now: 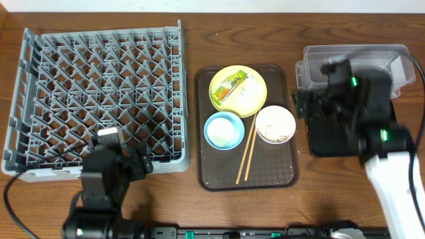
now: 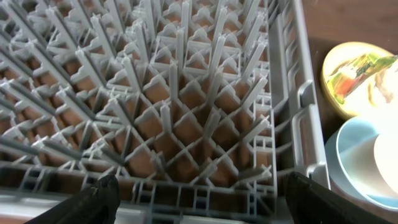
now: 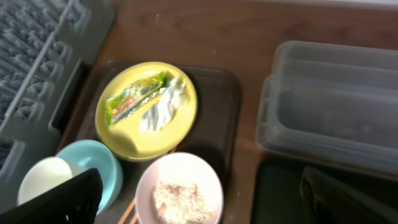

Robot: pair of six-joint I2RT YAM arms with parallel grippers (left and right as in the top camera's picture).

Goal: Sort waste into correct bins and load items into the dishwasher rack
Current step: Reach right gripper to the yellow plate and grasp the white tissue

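Overhead cam: wrapper [image 1: 232, 86] sits on yellow plate [image 1: 256, 91], far end of brown tray [image 1: 279, 166]. L gripper [image 2: 199, 208] over rack [image 1: 99, 79] near edge, R gripper [image 3: 199, 205] by clear tub [image 1: 372, 60] on right, both wide apart, holding nothing

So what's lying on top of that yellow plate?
A crumpled green-and-yellow wrapper lies on the yellow plate, with a whitish crumpled part next to it. Nothing else shows on the plate. Whatever sits beneath the wrapper, crumbs or bare plate, is covered.
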